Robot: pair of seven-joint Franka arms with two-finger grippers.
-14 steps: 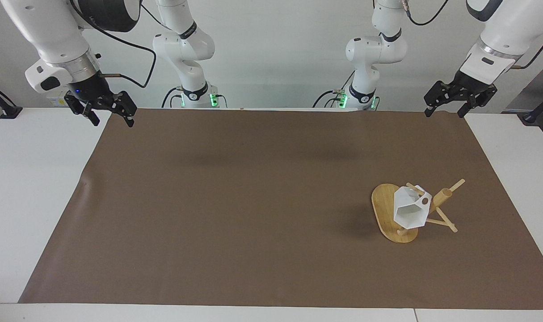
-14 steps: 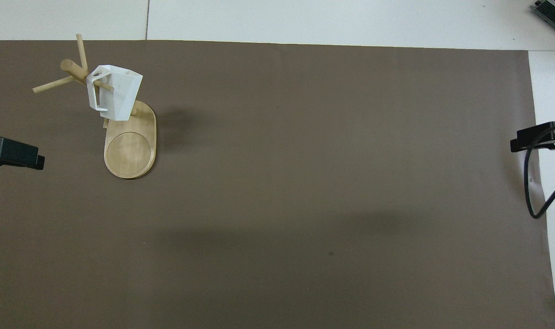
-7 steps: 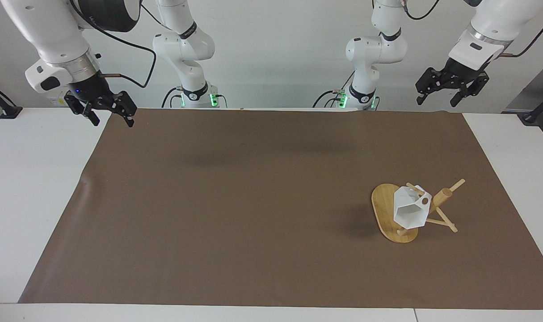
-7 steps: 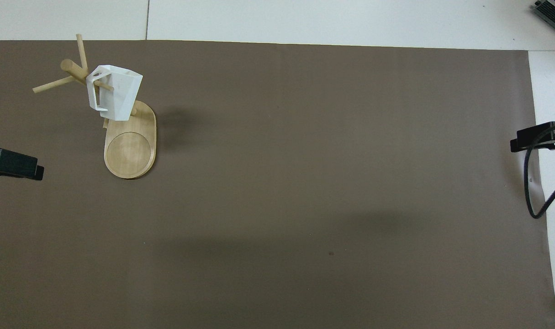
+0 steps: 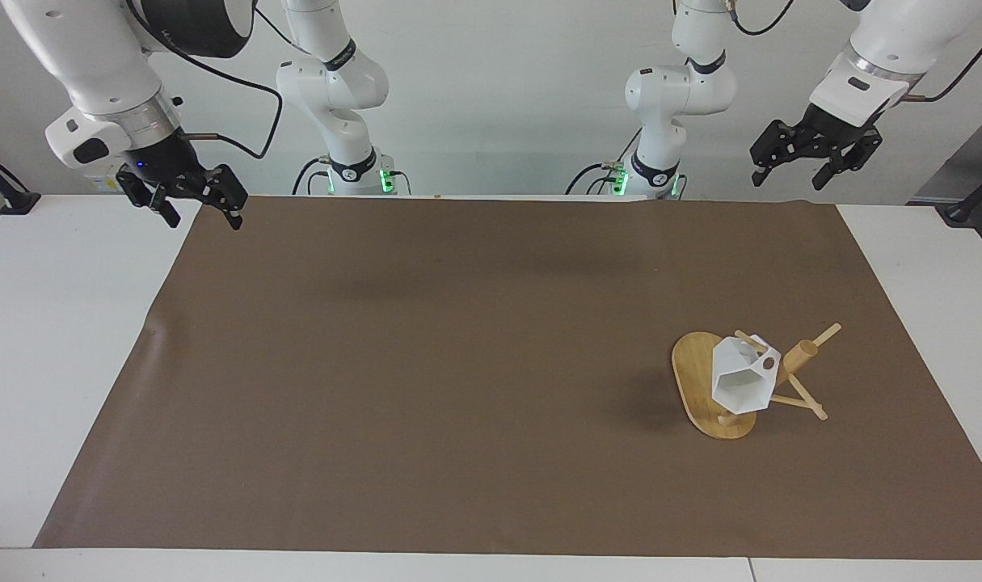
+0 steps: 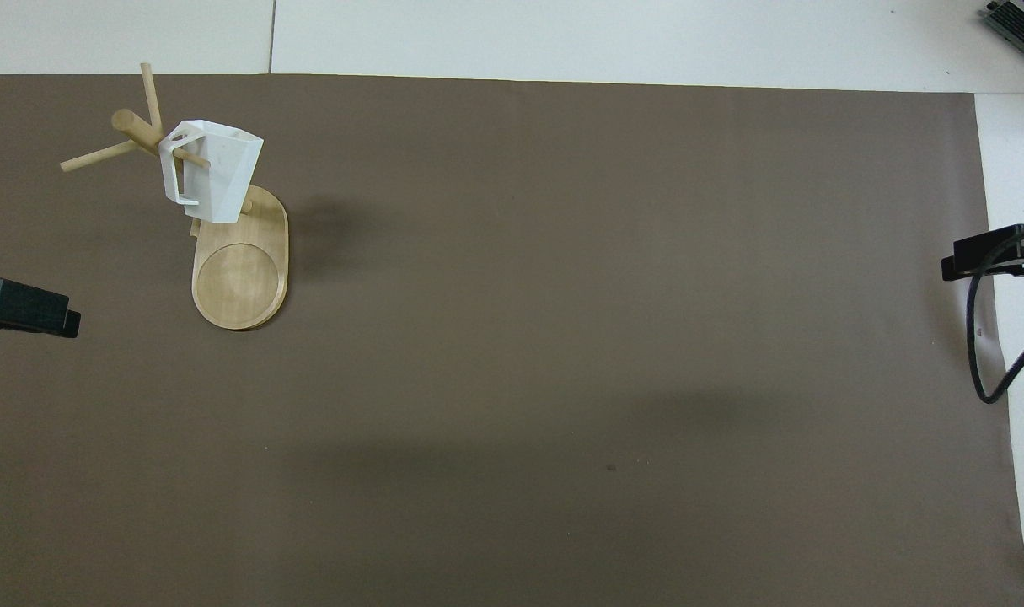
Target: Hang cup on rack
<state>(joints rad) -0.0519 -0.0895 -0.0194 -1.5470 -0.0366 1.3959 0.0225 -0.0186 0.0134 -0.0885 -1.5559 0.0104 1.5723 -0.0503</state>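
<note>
Cup (image 5: 741,381), white, faceted: hangs by its handle on a peg of the rack (image 5: 713,396), clear of the base, touched by neither gripper. Rack, bamboo, oval base: stands on the brown mat (image 5: 458,364) toward the left arm's end of the table. Left gripper (image 5: 791,168): raised over the mat's left side, about midway along it, fingers spread, empty. Right gripper (image 5: 201,214): raised over the mat's right side, about midway along it, fingers spread, empty.
</note>
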